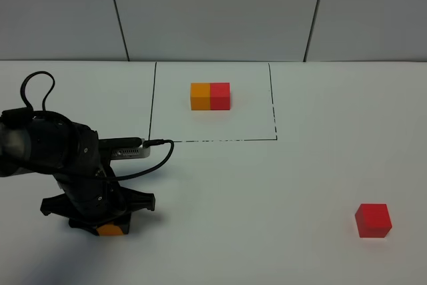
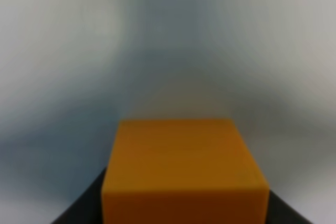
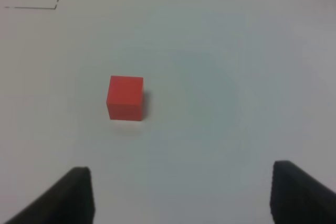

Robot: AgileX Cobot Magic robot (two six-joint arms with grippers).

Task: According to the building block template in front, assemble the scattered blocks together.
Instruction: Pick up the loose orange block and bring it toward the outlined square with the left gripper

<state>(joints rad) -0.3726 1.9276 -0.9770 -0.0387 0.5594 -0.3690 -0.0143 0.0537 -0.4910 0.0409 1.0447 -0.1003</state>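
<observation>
- left gripper (image 1: 110, 221) points down from its low, folded arm (image 1: 40, 148) at near left, clamped on the orange cube (image 1: 110, 230).
- right gripper (image 3: 181, 182) hangs with jaws apart, empty, on the near side of the red cube (image 1: 373, 220), near right.
- building block template (image 1: 211, 96) sits farthest, centre.

Nothing to read here: no lettering, number, label or brand mark is legible in any of the three views.
</observation>
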